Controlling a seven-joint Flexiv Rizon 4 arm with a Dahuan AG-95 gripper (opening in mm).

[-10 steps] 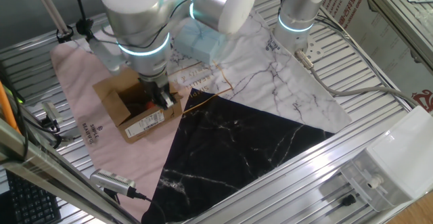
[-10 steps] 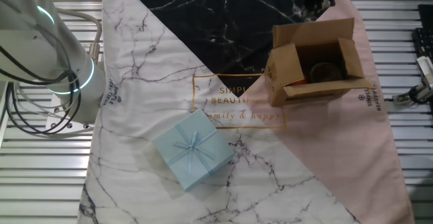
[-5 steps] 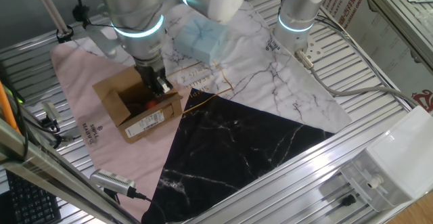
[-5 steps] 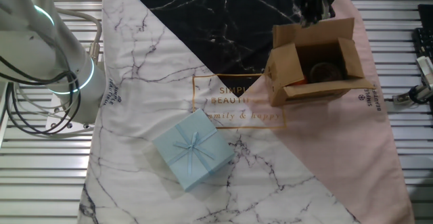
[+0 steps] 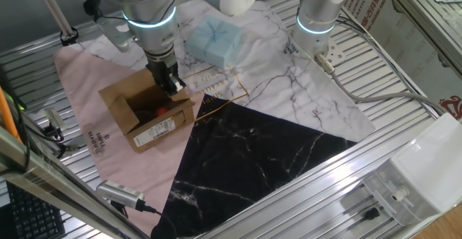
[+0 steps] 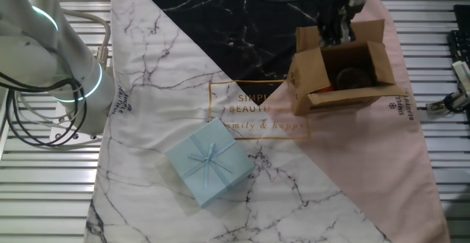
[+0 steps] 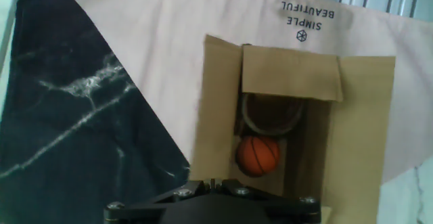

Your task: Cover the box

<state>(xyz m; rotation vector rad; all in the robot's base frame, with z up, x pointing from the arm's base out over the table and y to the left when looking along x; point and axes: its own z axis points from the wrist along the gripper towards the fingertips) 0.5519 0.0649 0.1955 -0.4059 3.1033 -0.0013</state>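
The box (image 5: 148,116) is a small brown carton with its flaps open, standing on the pink part of the cloth, its white label (image 5: 155,129) on the near long side. The other fixed view looks into the box (image 6: 345,70), and the hand view shows an orange ball (image 7: 258,154) and a dark round thing (image 7: 270,114) inside the box (image 7: 358,129). My gripper (image 5: 172,86) hangs shut and empty at the carton's right-hand rim, beside a flap. The same gripper (image 6: 332,31) sits by the box's upper left corner in the other fixed view. At the bottom of the hand view its fingertips (image 7: 213,182) meet.
A pale blue gift package (image 5: 215,40) (image 6: 209,162) lies on the white marble part of the cloth (image 5: 289,73). A second arm's base (image 5: 317,15) (image 6: 51,59) stands at the cloth's edge. Tools and cables (image 5: 119,192) lie on the slatted table by the pink corner.
My gripper has moved from the label side of the box along its rim toward the gift package side, still shut. The box has not moved.
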